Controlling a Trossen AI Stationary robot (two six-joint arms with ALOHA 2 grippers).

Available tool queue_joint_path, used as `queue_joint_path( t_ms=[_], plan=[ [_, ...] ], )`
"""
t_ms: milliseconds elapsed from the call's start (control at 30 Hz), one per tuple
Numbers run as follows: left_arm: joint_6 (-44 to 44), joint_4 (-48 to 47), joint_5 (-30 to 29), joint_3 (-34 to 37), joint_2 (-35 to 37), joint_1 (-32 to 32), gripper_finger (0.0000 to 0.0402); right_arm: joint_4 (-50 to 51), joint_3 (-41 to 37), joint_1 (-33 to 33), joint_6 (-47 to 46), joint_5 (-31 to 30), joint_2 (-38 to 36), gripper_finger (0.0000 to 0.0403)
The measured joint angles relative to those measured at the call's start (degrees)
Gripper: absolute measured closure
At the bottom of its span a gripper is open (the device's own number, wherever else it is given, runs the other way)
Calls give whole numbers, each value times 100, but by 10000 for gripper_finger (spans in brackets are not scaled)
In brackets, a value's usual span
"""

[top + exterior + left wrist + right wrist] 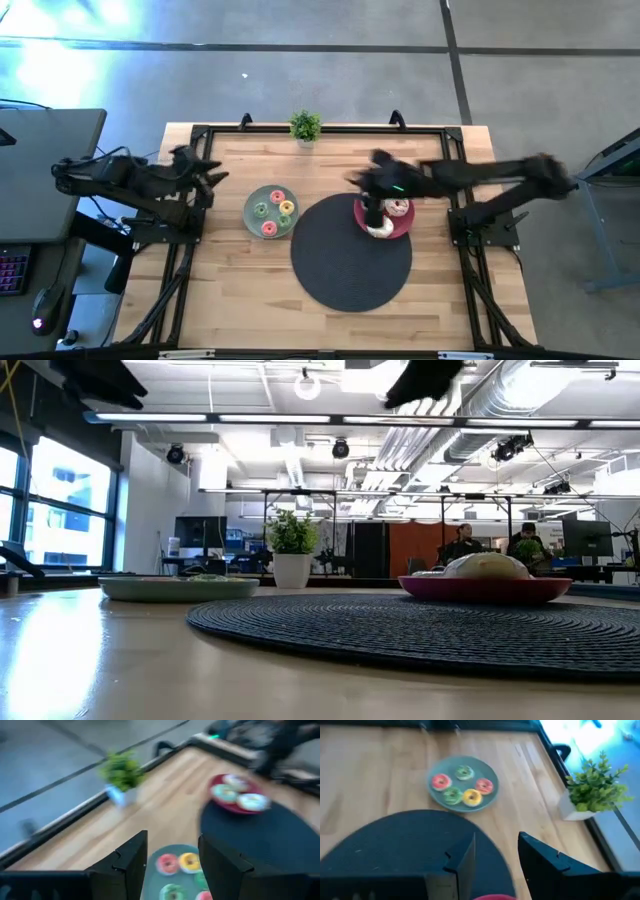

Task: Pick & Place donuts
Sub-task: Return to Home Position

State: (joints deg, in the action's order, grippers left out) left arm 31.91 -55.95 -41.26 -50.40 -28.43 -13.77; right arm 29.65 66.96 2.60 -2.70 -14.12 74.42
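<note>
The left tool [208, 182] stood open and empty near the tabletop's [230, 290] left edge, beside the grey-green plate [249, 212] carrying five small donuts [287, 208]. The right tool [372, 203], also open and empty, hung over the red plate [406, 228] holding three large donuts [398, 208]. Its retraction should likely run upward and rightward.

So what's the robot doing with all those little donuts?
It has been sorting toy donuts onto plates. Five small donuts lie on the grey-green plate. Three bigger donuts lie on the red plate, which sits on the edge of the black mat. Nothing is being held: the left end effector is open near the table's left side, and the right end effector is open above the red plate.
</note>
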Motion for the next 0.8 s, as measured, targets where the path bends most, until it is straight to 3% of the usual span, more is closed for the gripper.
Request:
queue_joint_path(
  t_ms=[167,267,333,433,533,800],
  plan=[
    [-1407,2165,629,1515,1363,-136,234,-2790,-2804,114,172,622,-2026,263],
    [-2259,3600,1149,2345,2028,-125,234,-4189,-4002,16,450,1052,-3028,263],
    [-2487,4019,1425,2750,2431,-125,234,-4719,-4628,-51,425,1151,-3632,263],
    [-2523,4234,1542,3194,2856,-125,234,-5016,-5334,-109,271,1151,-4467,263],
    [-2525,4162,1366,3366,2794,-125,234,-5047,-5865,-110,118,1156,-5195,263],
    [-2568,4958,1217,3996,2807,-125,234,-5030,-6633,-110,32,1108,-6635,263]
  ],
)
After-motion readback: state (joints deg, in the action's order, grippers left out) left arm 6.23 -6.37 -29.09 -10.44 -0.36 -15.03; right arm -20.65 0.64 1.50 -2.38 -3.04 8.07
